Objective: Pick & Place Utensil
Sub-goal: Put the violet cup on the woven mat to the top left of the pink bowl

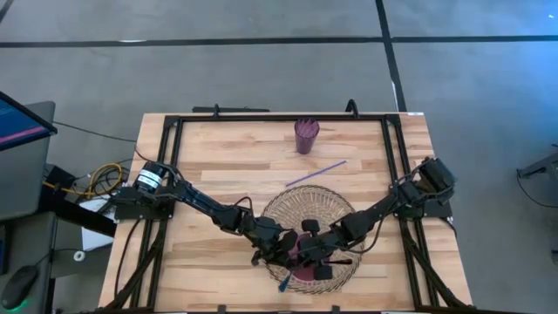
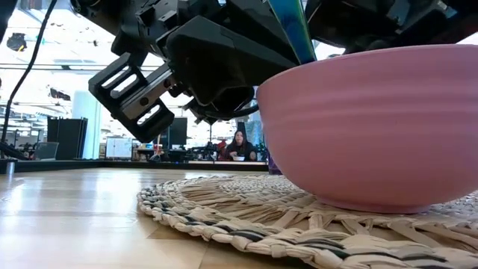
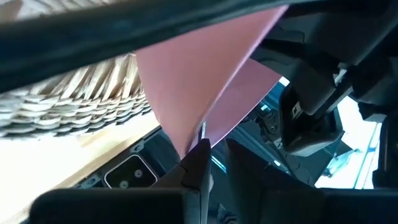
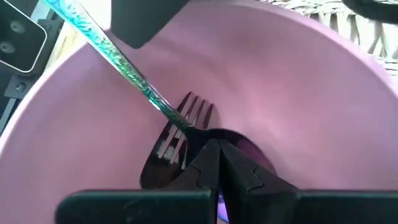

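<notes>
We see even, bright overhead light on the table [image 1: 218, 157], with only soft shadows under the arms. In the low view the windows at nine o'clock glare white, while the pink bowl [image 2: 373, 127] looms blurred. Both wrist views are close and soft, the fork [image 4: 180, 124] gleaming.

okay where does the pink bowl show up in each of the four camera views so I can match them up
High view: pink bowl low centre on the woven mat, mostly hidden under both grippers.
Low view: the bowl fills the right half, standing on the mat.
Left wrist view: its outer wall crosses the middle.
Right wrist view: its inside fills the picture, fork in it.
Shared landmark: the woven mat.
</notes>
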Controlling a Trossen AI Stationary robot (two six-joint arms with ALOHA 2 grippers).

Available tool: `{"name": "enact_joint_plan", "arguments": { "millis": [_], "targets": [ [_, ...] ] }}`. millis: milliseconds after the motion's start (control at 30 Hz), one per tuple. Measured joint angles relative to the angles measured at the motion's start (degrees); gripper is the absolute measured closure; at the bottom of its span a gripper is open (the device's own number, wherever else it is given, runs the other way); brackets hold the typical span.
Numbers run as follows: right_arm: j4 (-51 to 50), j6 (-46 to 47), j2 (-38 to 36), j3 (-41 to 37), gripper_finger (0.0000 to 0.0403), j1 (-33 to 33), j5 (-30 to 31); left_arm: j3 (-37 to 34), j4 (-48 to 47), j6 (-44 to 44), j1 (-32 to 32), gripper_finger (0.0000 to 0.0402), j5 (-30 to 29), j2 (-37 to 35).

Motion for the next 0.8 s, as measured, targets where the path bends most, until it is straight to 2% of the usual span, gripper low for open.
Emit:
{"name": "enact_joint_plan", "arguments": {
  "millis": [233,500,800],
  "targets": [
    [0.0,0.0,0.0,0.0,0.0403,0.0,0.0,0.0,0.6,5.5,0.7,0.0353,-0.3,-2.1],
    [0.1,0.0,-0.2,0.0,0.0403,0.0,0.0,0.0,0.7,18.3,2.3,0.0353,-0.5,-6.9],
    [-1.9,0.0,-7.2,0.0,0.0403,0.0,0.0,0.0,0.4,33.5,3.3,0.0353,-0.7,-12.0]
  ]
}}
